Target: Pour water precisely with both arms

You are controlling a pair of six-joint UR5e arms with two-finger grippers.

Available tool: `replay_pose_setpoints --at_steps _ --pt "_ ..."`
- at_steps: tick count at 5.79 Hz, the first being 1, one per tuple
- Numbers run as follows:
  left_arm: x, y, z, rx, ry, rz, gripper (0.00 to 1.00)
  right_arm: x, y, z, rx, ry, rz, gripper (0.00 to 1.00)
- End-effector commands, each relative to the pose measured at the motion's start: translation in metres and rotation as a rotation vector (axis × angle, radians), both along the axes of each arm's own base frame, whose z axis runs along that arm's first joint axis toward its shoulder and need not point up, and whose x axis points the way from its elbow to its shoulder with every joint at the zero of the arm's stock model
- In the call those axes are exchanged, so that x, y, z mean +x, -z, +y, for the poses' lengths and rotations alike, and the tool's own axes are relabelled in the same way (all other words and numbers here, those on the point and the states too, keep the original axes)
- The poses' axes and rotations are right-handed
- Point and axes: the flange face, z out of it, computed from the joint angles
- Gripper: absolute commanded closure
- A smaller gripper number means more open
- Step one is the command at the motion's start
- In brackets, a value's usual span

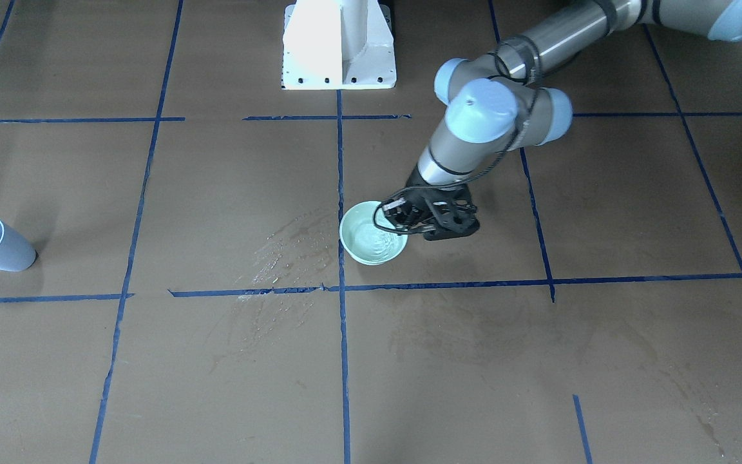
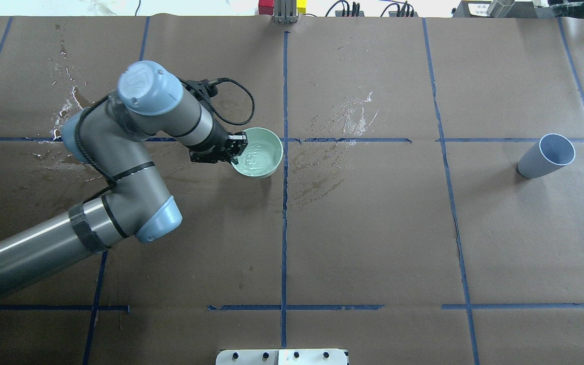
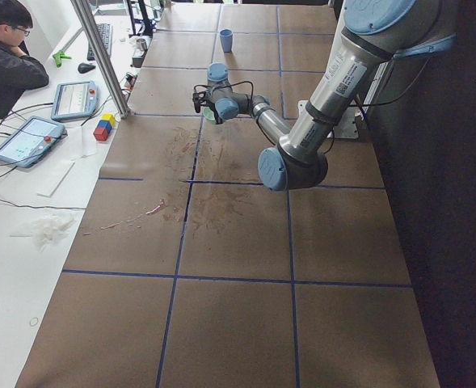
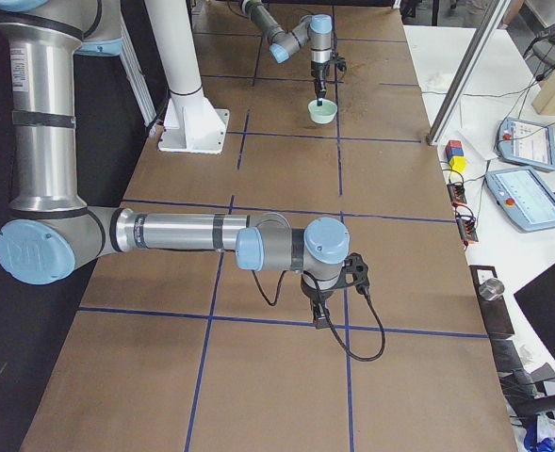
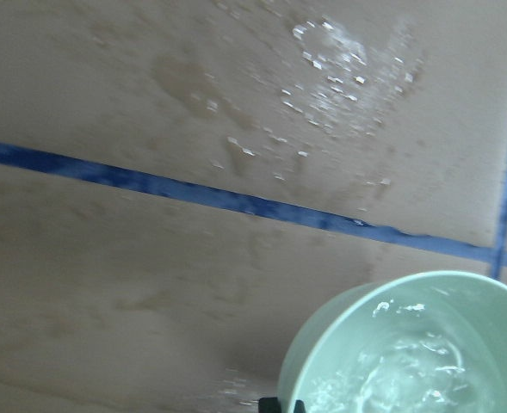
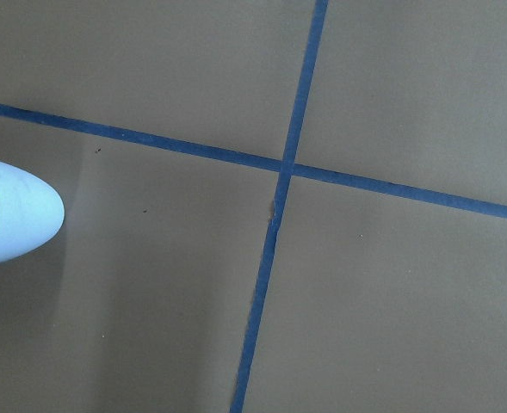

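Note:
A pale green bowl [image 2: 258, 152] holds the water [image 2: 255, 158], which shows as ripples and glints, also in the front view [image 1: 371, 242] and the left wrist view [image 5: 408, 379]. My left gripper [image 2: 233, 150] is shut on the bowl's rim on its left side, and it also shows in the front view [image 1: 403, 218]. The bowl is low over the table; I cannot tell whether it touches. A pale blue cup [image 2: 546, 155] stands far right, its edge in the right wrist view [image 6: 12, 215]. My right gripper [image 4: 320, 320] points down near the table's right end; I cannot tell if it is open or shut.
A glistening patch of spilled droplets [image 2: 345, 119] lies right of the bowl, with more wet stains [image 2: 66, 109] at the far left. The white pedestal [image 1: 339, 45] stands at the robot's side. An operator [image 3: 7, 48], tablets and coloured blocks [image 3: 104, 127] are beyond the far edge.

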Motion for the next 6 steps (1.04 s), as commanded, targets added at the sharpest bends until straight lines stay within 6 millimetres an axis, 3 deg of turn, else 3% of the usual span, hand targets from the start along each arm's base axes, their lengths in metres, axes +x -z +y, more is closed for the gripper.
replay_pose_setpoints --at_steps 1,2,3,5,6 --pt "0.0365 0.0106 0.0060 0.006 0.003 -0.022 1.00 0.0004 0.0001 0.0000 0.001 -0.001 0.000 0.00" --pt "0.0421 0.0087 0.0120 0.005 -0.008 -0.025 1.00 -0.0004 0.0001 -0.0001 0.001 0.001 0.000 0.00" --pt "0.0437 0.0070 0.0124 0.005 -0.010 -0.026 0.92 -0.0004 0.0001 -0.0001 0.001 0.001 0.000 0.00" --pt "0.0436 0.0084 0.0125 0.005 -0.010 -0.026 0.00 -0.0004 0.0001 -0.0001 0.001 0.001 0.000 0.00" --pt "0.0411 0.0114 0.0114 0.006 -0.007 -0.026 0.00 0.0004 0.0009 -0.0001 0.004 0.000 0.000 0.00"
